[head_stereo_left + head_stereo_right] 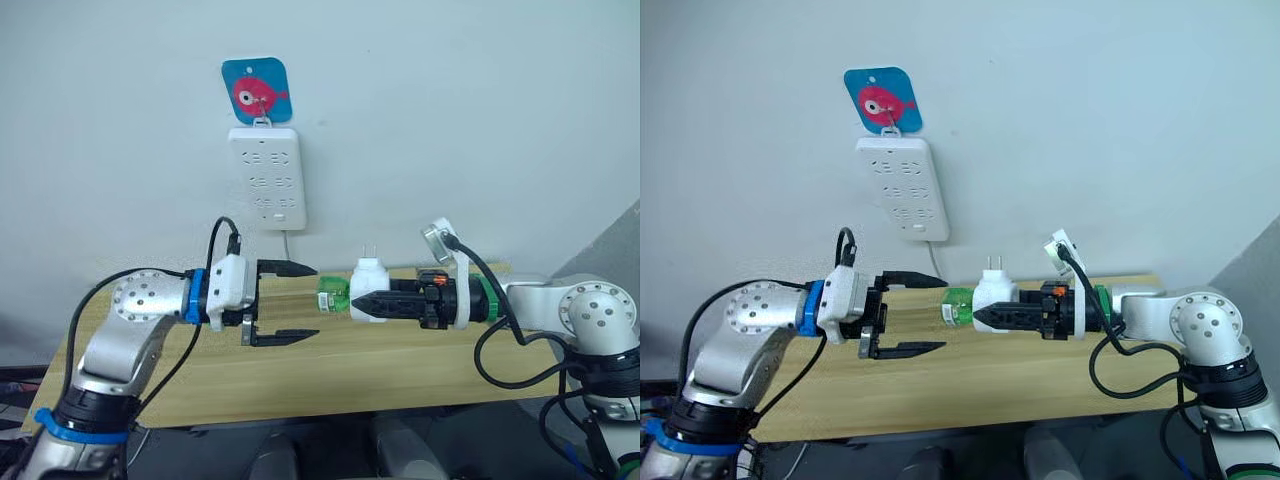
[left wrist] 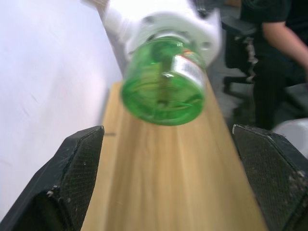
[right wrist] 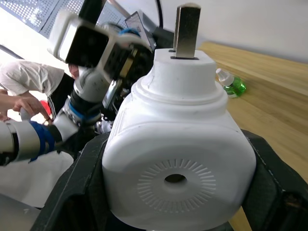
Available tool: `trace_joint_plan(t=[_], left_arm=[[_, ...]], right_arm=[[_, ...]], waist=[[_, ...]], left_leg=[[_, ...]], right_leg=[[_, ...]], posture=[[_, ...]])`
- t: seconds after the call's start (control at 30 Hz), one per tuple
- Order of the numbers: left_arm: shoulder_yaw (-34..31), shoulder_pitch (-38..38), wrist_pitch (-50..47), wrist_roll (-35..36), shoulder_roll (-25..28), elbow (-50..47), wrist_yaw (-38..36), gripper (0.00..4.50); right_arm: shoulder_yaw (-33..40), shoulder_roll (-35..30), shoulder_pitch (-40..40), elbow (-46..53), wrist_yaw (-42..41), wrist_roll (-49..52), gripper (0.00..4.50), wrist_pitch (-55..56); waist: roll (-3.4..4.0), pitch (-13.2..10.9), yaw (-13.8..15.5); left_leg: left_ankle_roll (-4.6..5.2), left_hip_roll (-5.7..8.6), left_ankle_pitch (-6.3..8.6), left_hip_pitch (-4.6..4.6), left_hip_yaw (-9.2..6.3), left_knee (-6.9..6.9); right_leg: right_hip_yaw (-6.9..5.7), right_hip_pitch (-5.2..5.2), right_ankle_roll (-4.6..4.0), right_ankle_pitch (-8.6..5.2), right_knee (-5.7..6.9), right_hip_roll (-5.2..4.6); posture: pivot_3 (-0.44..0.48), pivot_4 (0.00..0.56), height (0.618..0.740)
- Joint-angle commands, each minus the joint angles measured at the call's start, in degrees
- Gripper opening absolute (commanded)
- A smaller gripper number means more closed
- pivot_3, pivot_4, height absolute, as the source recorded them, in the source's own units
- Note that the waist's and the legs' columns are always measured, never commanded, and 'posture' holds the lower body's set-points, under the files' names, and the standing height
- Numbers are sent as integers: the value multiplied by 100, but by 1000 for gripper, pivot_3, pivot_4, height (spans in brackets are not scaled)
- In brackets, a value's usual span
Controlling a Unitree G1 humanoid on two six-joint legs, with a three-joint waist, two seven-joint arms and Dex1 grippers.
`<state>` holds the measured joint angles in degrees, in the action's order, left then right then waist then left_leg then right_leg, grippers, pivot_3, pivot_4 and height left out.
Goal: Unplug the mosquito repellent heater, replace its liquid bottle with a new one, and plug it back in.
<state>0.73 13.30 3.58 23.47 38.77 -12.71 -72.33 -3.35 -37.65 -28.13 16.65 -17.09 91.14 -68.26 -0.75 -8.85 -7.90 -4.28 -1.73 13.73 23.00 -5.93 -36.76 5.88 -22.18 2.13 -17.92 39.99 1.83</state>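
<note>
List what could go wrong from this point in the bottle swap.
The left gripper is open, level with the green bottle but short of it; closing now would likely miss. The right gripper holds the heater in mid-air above the table, so a hard twist might shift it. A spare bottle lying on the table could roll.

Arms: silver metal shells, round screwed joint caps
Left end effector (image 1: 283, 303): black fingers, white housing, blue collar behind
Right end effector (image 1: 366, 300): black fingers, white bracket, green band behind
Cables: black, looping off each wrist
</note>
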Motion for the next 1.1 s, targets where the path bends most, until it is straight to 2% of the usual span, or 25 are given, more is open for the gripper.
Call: trace_joint_plan(t=[0.03,0.2,0.33,0.67,0.8,0.93,1.1], left_arm=[[-259,-75,1188,-202,-217,131,117,4500],[-79,24,2069,-451,-620,566,310,4500],[170,260,2478,-516,-747,903,144,4500],[427,557,2843,-456,-876,1234,192,4500],[511,559,2801,-377,-884,1182,169,3645],[535,544,2683,-299,-817,1083,152,2360],[559,531,2210,-130,-522,853,5,2274]], right_arm=[[171,13,-82,52,74,255,3018,16],[149,36,-111,51,158,343,3018,19],[134,26,-130,66,190,389,3018,21],[128,27,-112,131,286,467,3018,47],[115,43,-112,135,320,478,3018,54],[107,56,-115,141,327,468,3018,57],[104,55,-98,151,320,432,3018,53]], waist=[[0,1,2],[-1,2,-4],[0,3,-7],[0,3,-30],[0,3,-34],[0,3,-33],[0,3,-36]], left_leg=[[0,0,0,1,0,-5],[0,2,0,-1,9,-10],[0,2,0,0,6,-11],[1,2,0,0,4,-11],[1,2,0,0,2,-11],[1,2,0,-1,2,-11],[1,2,0,-1,0,-11]], right_leg=[[0,2,3,0,-1,0],[9,4,10,2,-1,0],[7,4,10,3,1,1],[5,5,7,6,1,1],[4,5,8,5,1,1],[4,5,9,4,2,1],[3,5,9,4,2,1]], posture=[[-133,98,740],[-135,95,740],[-135,95,740],[-149,97,740],[-147,98,740],[-147,100,740],[-145,100,740]])
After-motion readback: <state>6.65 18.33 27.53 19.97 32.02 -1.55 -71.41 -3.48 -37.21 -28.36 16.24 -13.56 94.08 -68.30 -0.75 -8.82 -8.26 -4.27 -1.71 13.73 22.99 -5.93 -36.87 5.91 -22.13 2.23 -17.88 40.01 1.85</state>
